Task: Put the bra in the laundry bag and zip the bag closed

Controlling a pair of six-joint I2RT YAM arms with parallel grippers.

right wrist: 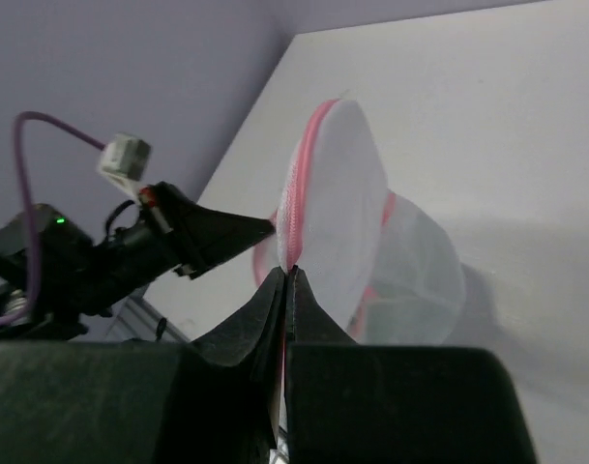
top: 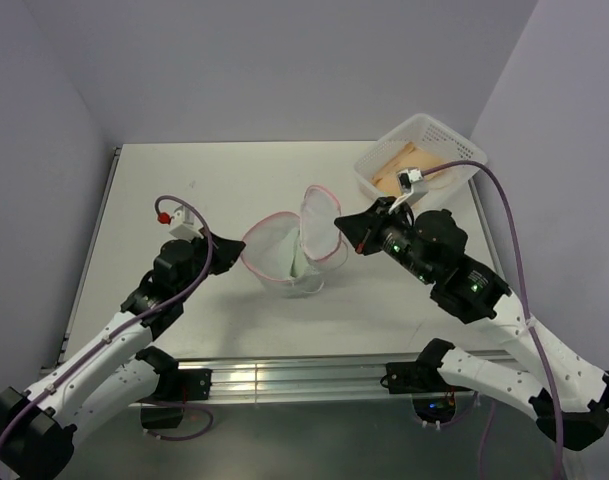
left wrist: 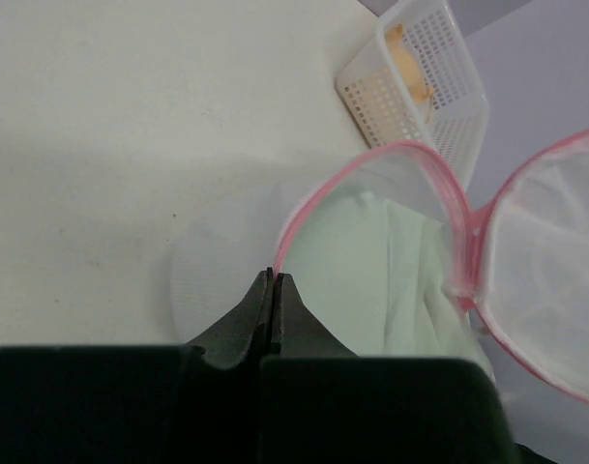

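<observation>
The laundry bag [top: 279, 255], a round white mesh pouch with a pink zipper rim, sits mid-table with its lid [top: 319, 228] flipped up. A pale green bra [left wrist: 391, 280] lies inside it. My left gripper [top: 236, 250] is shut on the bag's pink rim [left wrist: 279, 253] at its left side. My right gripper [top: 342, 222] is shut on the pink zipper edge of the raised lid [right wrist: 296, 208]. The bag also shows in the right wrist view [right wrist: 410, 261].
A white perforated plastic basket [top: 464, 150] with an orange-tan item [top: 399, 170] inside stands at the back right; it also shows in the left wrist view [left wrist: 449, 92]. The table's near edge has a metal rail [top: 284, 375].
</observation>
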